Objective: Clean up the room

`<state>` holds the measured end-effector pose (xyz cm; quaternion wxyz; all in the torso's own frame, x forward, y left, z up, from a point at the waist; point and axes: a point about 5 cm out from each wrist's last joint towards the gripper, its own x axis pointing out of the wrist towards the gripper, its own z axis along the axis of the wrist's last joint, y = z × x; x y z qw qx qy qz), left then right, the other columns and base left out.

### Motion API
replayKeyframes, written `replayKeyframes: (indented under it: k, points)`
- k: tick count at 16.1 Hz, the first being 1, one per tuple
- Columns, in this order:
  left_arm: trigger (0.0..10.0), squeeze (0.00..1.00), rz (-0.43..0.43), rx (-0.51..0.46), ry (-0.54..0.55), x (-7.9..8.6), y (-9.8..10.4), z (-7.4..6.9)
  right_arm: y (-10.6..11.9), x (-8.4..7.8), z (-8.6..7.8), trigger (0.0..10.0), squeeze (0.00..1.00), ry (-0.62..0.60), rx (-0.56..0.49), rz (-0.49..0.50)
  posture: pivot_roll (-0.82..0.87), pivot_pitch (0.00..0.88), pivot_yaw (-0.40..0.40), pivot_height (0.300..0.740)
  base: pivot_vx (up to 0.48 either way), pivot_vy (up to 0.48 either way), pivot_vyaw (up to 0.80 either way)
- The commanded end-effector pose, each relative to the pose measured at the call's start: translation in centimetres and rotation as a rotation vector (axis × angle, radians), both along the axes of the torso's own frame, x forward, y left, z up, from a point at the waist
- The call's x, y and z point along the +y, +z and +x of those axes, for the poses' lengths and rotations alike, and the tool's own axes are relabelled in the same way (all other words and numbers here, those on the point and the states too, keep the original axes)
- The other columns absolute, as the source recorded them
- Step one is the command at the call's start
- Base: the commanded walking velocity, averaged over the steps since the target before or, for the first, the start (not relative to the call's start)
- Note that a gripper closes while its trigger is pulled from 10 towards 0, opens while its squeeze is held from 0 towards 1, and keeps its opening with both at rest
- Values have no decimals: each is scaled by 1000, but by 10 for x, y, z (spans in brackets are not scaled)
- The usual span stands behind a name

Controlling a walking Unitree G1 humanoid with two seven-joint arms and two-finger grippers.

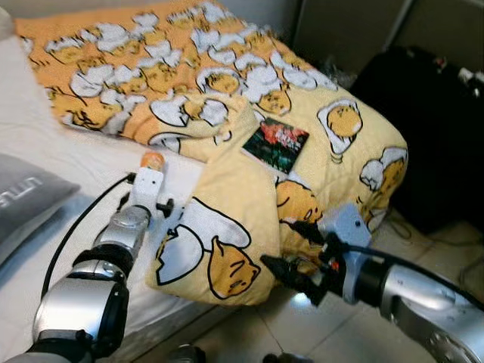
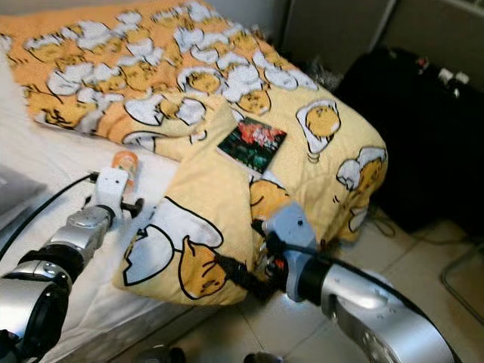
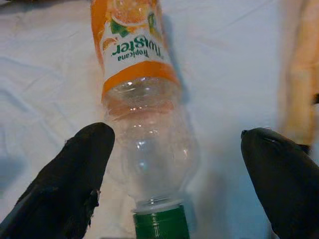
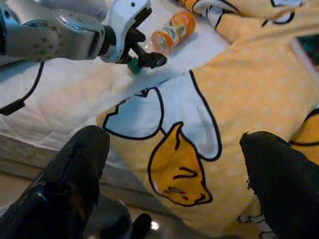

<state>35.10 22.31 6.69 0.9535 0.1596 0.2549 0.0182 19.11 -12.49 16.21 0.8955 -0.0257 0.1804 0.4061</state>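
Up close, left tool spread wide astride an empty Tropicana Twister bottle lying on the white bed sheet, green cap nearest, right tool also wide, hovering over the yellow egg-print blanket, small dark booklet on it.

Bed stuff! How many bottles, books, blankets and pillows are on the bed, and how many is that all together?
Bottles: 1, the empty orange-label bottle between the open fingers of the left gripper.
Books: 1, the dark book on the blanket.
Blankets: 1, the yellow egg blanket, with the right gripper open near its edge.
Pillows: 1, the grey pillow.
Total: 4
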Motion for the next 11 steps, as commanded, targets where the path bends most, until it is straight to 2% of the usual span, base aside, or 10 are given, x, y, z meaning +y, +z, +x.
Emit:
replayKeyframes:
  k: [1,4,7,8,9,10,11]
  points:
    - [10000,0,22,7,23,3,0,0,3,1,-6,10000,0,1,3,9,-171,187,-12,740,0,0,0]
    - [10000,0,43,-24,105,12,5,0,1,3,-14,10000,0,-1,28,14,-177,193,1,740,0,0,0]
    - [10000,0,40,-6,119,15,2,-1,1,6,-17,10000,0,-24,40,25,-181,194,18,740,0,0,0]
    - [9686,0,36,1,121,17,2,-2,1,7,-16,10000,0,-31,38,28,-181,192,27,740,0,0,0]
    - [4627,0,39,12,124,19,1,-4,1,8,-16,10000,0,-38,37,34,-177,186,32,740,0,0,0]
    - [1490,0,44,17,143,24,1,-5,0,8,-18,10000,0,-41,38,39,-177,171,41,740,0,0,0]
    - [1490,0,40,17,148,25,1,-6,0,8,-18,10000,0,-41,38,39,-177,171,41,740,0,0,0]
